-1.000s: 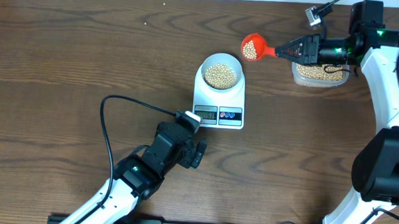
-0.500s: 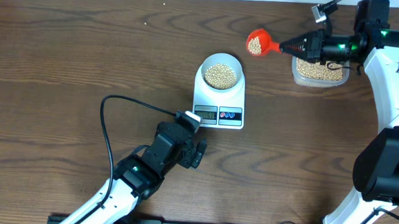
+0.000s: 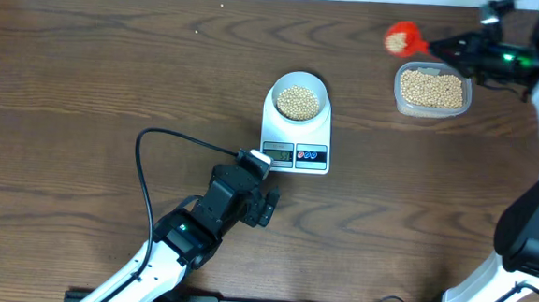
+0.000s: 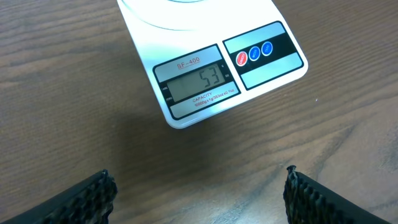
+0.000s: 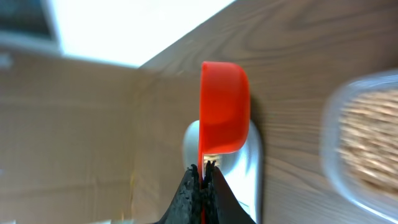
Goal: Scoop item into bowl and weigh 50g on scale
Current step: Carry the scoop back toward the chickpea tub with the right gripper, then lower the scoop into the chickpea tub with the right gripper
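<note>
- One small white bowl (image 3: 274, 89) of round tan beans (image 3: 298, 101) sits on one white scale (image 3: 294, 156) on the brown wooden table (image 3: 115, 67).
- One clear plastic tub (image 3: 430, 113) of beans sits well to its right.
- The right pincer (image 3: 433, 47) pinches one red scoop (image 3: 401, 34) beside the tub.
- The left pincer (image 4: 199, 199) is wide apart and holds nothing, near the scale, with one black cable (image 3: 172, 140) looping beside it.

The scale (image 3: 296, 136) stands near the middle of the worktop (image 3: 87, 74), with the bowl (image 3: 274, 93) on its far half and beans (image 3: 298, 101) in the bowl. The left tool (image 4: 199, 180) sits just before the scale's display end, apart from it. A tub (image 3: 430, 113) of more beans lies right of the scale, slightly behind it. The scoop (image 3: 403, 36) hangs behind the tub's left corner, in the right tool (image 5: 203, 171)
</note>
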Controlling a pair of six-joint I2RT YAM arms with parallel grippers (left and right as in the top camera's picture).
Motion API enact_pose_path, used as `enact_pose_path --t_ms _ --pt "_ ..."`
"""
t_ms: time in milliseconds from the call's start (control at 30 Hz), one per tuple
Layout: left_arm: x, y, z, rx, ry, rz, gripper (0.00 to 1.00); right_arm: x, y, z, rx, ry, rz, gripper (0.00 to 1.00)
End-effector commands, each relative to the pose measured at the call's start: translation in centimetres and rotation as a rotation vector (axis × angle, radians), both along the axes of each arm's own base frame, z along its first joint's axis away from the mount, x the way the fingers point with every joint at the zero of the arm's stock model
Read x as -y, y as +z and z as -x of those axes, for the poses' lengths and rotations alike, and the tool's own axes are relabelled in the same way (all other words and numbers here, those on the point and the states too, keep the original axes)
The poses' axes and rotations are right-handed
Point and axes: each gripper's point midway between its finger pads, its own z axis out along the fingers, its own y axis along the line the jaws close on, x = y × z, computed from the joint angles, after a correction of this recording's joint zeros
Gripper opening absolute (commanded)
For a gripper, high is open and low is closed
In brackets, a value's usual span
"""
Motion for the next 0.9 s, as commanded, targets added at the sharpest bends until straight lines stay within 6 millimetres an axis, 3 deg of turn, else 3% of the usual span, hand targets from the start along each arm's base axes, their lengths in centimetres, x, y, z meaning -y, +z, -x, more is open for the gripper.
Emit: enact_pose_path --t_ms 0,200,500,867 --pt "0.1 1.1 -0.6 0.037 0.002 -0.005 0.88 3.1 -1.0 0.4 -0.054 -0.098 0.093 0.01" --pt "0.1 1.1 -0.6 0.037 0.002 -0.005 0.88 5.6 -2.8 2.6 -0.179 -0.153 0.248 0.01" --pt "0.1 1.1 -0.6 0.037 0.002 -0.005 0.88 8.3 -1.3 2.6 -0.224 -0.26 0.533 0.01" --pt "0.1 1.1 -0.6 0.037 0.002 -0.005 0.88 5.3 -2.1 1.7 -0.219 -0.257 0.781 0.01"
